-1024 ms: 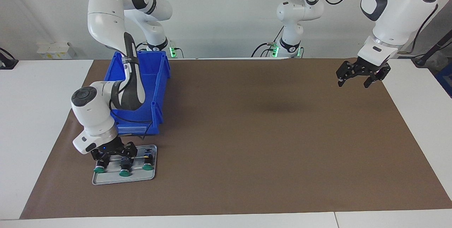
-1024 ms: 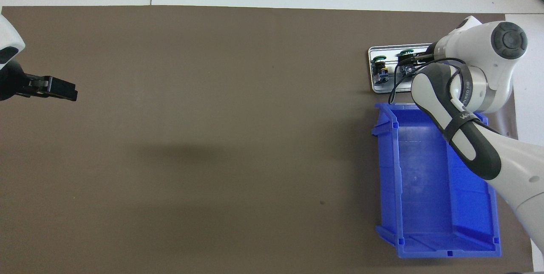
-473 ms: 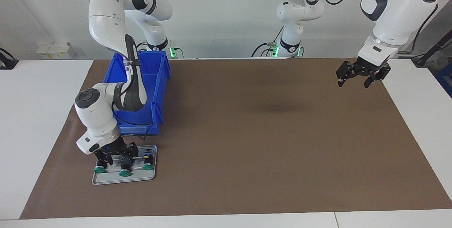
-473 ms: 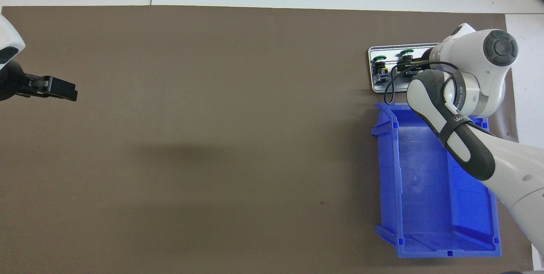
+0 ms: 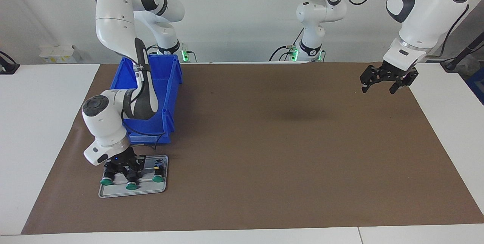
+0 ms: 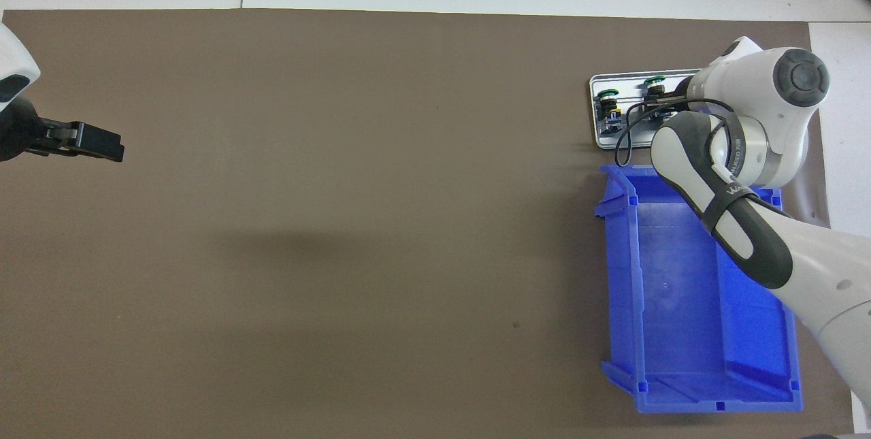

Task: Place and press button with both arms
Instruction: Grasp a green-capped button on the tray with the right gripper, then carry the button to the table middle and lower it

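Note:
Three green-capped buttons lie in a row on a small metal tray [image 5: 113, 193], which is toward the right arm's end of the table and farther from the robots than the blue bin. My right gripper [image 5: 130, 176] is down on the tray, its fingers drawn in around the black body of the middle button [image 5: 131, 186]. The outer buttons [image 5: 106, 182] [image 5: 158, 179] lie free on either side. From overhead, two buttons [image 6: 607, 94] [image 6: 654, 84] show and the right wrist covers the rest. My left gripper [image 5: 379, 89] hangs open and empty over the left arm's end of the mat.
An empty blue bin [image 5: 168, 85] stands between the tray and the right arm's base, and the right forearm passes over it. A brown mat [image 5: 283, 153] covers most of the white table.
The right gripper's fingers have closed inward from wide open onto the middle button, and the right wrist has shifted slightly. The left arm has not moved.

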